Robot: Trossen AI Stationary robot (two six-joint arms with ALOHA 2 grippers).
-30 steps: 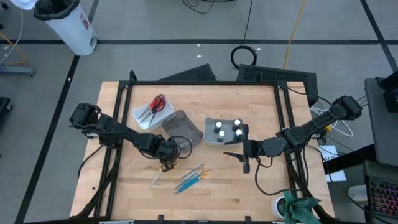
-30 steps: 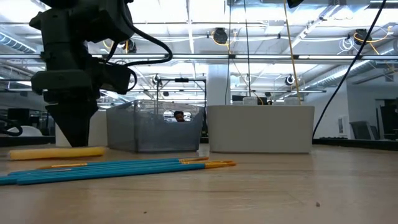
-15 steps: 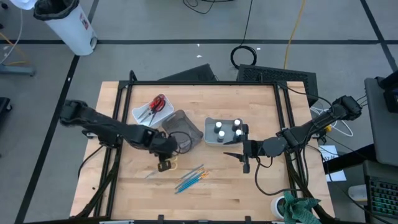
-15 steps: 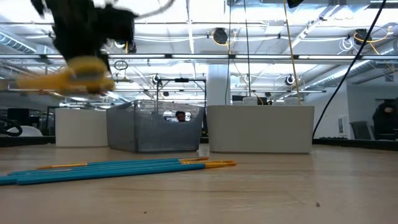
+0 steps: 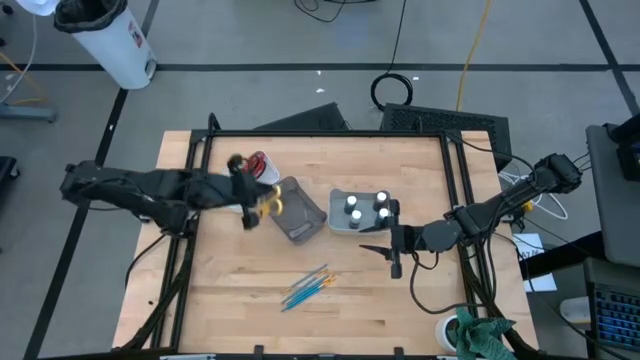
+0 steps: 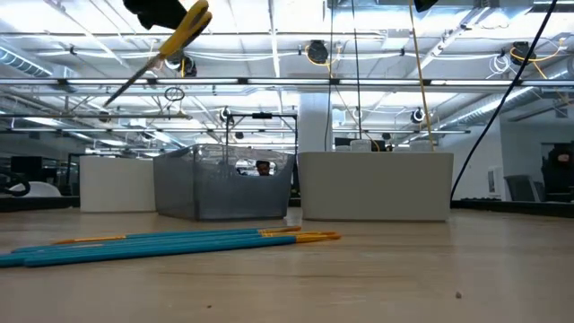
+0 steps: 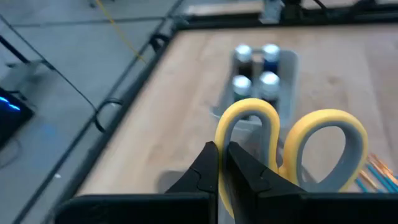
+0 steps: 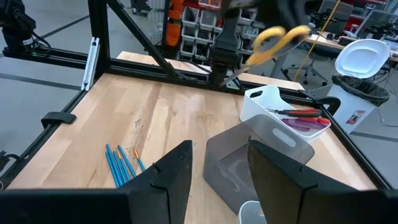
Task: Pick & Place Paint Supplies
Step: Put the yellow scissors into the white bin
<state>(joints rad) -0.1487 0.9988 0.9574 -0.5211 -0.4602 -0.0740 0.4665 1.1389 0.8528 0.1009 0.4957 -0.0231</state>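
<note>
My left gripper [image 5: 247,207] is above the table's far-left part, between the white bin [image 5: 228,186] and the grey translucent bin [image 5: 298,211], shut on the yellow-handled scissors [image 5: 270,203]. The low view shows the scissors [image 6: 184,31] high in the air. Red and purple scissors [image 8: 297,115] lie in the white bin. Several dark bottles with white caps [image 5: 367,206] stand in a grey tray [image 5: 340,222]. Blue and teal brushes [image 5: 308,287] lie flat on the table. My right gripper [image 8: 221,174] is open, near the tray's near side, touching nothing. My left gripper pinches one yellow handle loop [image 7: 222,127] of the scissors between its two fingers [image 7: 208,167]; the other loop [image 7: 323,143] stands free beside it. The scissors are lifted clear of the table and tilted, with the blades [image 6: 117,94] slanting down away from the handles.
A black frame [image 5: 320,133] runs along the table's far edge and its sides. Bare wood lies on the near side around the brushes and right of the tray. A cable [image 5: 430,305] trails near my right arm [image 5: 470,218].
My left gripper has risen from the table beside the brushes and moved toward the far-left, near the white bin, having shut on the yellow scissors. The scissors, first lying on the wood, are lifted clear and tilted. The brushes have stayed put.
</note>
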